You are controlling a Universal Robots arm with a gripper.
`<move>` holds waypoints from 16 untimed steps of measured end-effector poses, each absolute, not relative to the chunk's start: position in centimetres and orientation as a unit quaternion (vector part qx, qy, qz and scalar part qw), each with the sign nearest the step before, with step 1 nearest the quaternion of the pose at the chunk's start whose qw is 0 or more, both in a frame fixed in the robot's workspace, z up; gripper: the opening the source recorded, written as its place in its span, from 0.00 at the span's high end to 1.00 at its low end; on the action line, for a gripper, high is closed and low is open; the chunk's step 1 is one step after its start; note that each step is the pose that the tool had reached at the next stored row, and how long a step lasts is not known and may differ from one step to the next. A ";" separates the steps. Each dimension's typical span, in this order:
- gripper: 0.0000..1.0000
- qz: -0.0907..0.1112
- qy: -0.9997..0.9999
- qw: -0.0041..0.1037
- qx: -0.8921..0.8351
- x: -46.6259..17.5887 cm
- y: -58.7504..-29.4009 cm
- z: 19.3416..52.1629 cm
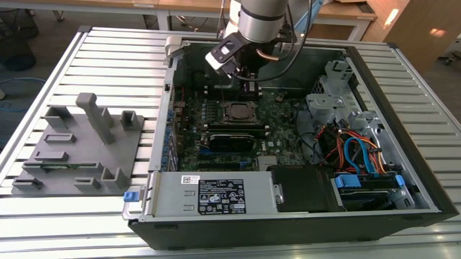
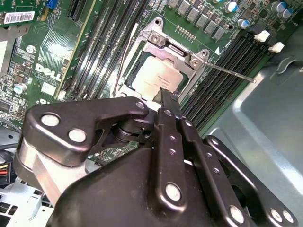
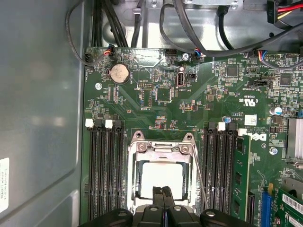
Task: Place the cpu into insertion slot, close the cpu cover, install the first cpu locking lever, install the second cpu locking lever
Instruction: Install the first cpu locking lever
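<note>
The cpu [image 2: 155, 78] [image 3: 163, 176] lies flat in the insertion slot [image 1: 241, 111], its silver top showing through the window of the cpu cover [image 2: 182, 56] [image 3: 161, 147], which rests down over it. My gripper [image 2: 167, 98] [image 3: 163, 191] is shut with nothing between its fingers. Its tips hover at the cover's edge just beside the chip. In the exterior view the gripper [image 1: 247, 88] hangs inside the case behind the socket. A thin wire locking lever [image 2: 233, 74] [image 3: 199, 174] sticks out along one side of the socket.
Long black memory slots [image 3: 103, 175] flank the socket, with one green module [image 3: 241, 177] fitted. The case wall [image 3: 38, 109] is close by. A labelled power supply box [image 1: 216, 197], cables and a drive cage [image 1: 360, 151] fill the case's front and right. A grey fixture tray [image 1: 79, 151] sits outside.
</note>
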State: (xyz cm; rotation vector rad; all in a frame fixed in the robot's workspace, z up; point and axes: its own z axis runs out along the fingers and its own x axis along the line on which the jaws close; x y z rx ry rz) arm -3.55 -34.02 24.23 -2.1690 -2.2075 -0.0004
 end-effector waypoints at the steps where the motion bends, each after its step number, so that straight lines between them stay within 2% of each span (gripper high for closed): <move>1: 0.90 0.000 -0.713 0.023 -0.701 -3.5 -34.0 24.3; 16: 0.90 0.000 -0.713 0.024 -0.701 -3.5 -34.0 24.3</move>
